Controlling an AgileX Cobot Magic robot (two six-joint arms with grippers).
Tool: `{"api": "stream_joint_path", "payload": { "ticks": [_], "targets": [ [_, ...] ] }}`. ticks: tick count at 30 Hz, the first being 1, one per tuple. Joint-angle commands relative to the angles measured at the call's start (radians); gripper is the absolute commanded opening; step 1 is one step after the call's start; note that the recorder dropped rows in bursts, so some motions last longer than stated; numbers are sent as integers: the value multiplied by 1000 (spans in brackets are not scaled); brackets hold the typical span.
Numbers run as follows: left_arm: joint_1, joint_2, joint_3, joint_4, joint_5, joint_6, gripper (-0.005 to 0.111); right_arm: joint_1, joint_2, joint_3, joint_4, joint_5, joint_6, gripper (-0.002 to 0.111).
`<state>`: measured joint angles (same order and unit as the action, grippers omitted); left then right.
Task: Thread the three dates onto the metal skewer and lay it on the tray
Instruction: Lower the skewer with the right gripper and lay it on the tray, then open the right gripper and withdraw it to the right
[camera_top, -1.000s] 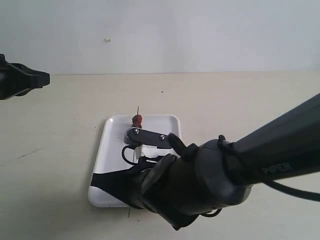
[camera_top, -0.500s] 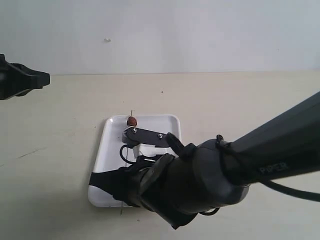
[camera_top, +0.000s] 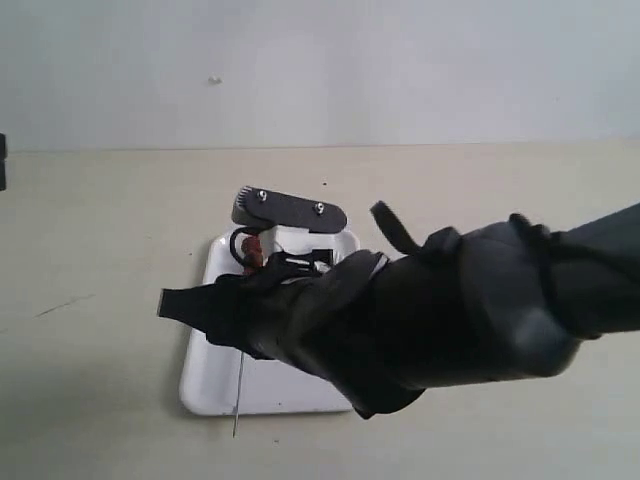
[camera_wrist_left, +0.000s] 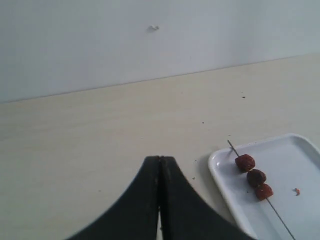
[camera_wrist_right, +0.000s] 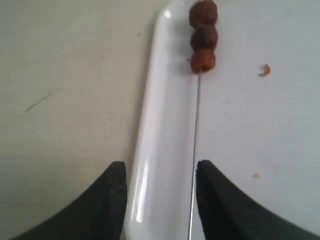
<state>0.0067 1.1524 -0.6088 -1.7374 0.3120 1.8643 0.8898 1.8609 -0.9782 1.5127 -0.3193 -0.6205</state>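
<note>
Against the exterior view of half a second ago, we record three changes. The metal skewer (camera_top: 240, 385) was then held in the right gripper, along the tray (camera_top: 205, 385). It now lies flat along the tray, and its bare end pokes out past the near rim. The right gripper (camera_wrist_right: 161, 165) has let go and lifted, and its open jaws now straddle the tray's long rim. The left gripper (camera_wrist_left: 160, 165) has drawn back almost out of the exterior view.

Count:
- One skewer, one tray and two grippers.
- The three dates (camera_wrist_right: 203, 36) are all threaded in a row, each touching the next, near one end of the rod. That loaded end rests inside the tray, close to a corner.
- One small reddish crumb (camera_wrist_right: 264, 70) lies on the tray floor just beside the dates.

Right gripper: the jaws are spread wide and empty. They straddle the tray's long rim, and the skewer runs between them, close beside one finger (camera_wrist_right: 220, 200). We cannot tell whether it touches that finger.

Left gripper: the fingers are pressed together with nothing between them. It hangs over the bare table (camera_wrist_left: 75, 150), well apart from the tray.
</note>
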Motion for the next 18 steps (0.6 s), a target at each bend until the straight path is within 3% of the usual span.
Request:
{"api": "stream_joint_path", "payload": {
  "ticks": [1,11,18],
  "targets": [
    [4,-236,149,-7,-42,-40,0,-1,-89,8,-5,-16,-144,45],
    [4,-852,468,-7,-191,-153,0,6,-372,196,-5,-278,-332,41],
    [4,-1120,603,-7,-229,-193,0,6,-630,405,-162,-295,-298,6]
  ]
}}
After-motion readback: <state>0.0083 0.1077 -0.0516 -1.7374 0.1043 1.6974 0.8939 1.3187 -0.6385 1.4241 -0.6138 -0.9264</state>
